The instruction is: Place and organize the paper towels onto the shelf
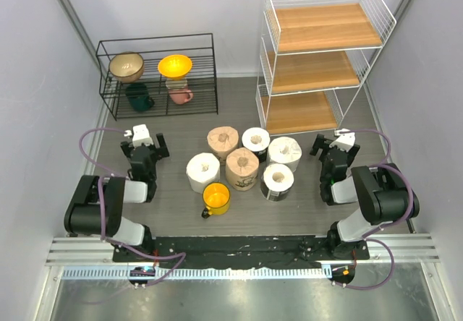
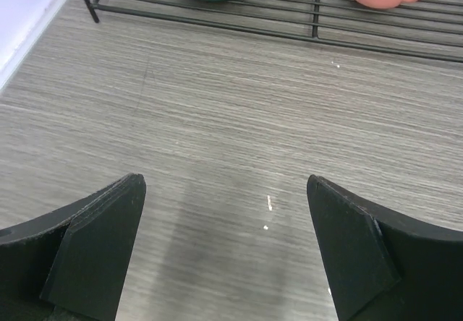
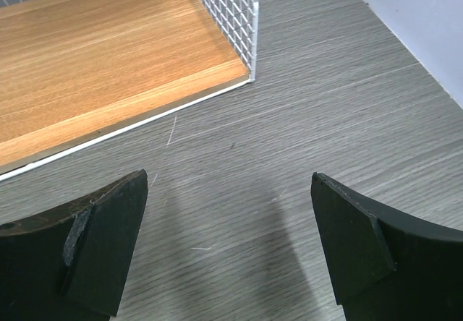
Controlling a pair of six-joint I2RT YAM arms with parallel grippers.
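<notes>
The paper towels (image 1: 242,165) stand as a tight cluster of six in the middle of the desk (image 1: 181,212). Every roll is upright with its hollow core facing up, and none is yet on the shelf (image 1: 300,113) at the far right. The cluster lies between the arms, its rightmost white rolls off to the left of the right arm (image 1: 372,194), which also sits just before the shelf, so I judge it better placed for the first pick. Both pairs of jaws gape wide and hold nothing, the right by the shelf's bottom corner, the left arm (image 1: 108,205) facing the black rack (image 1: 199,104).
</notes>
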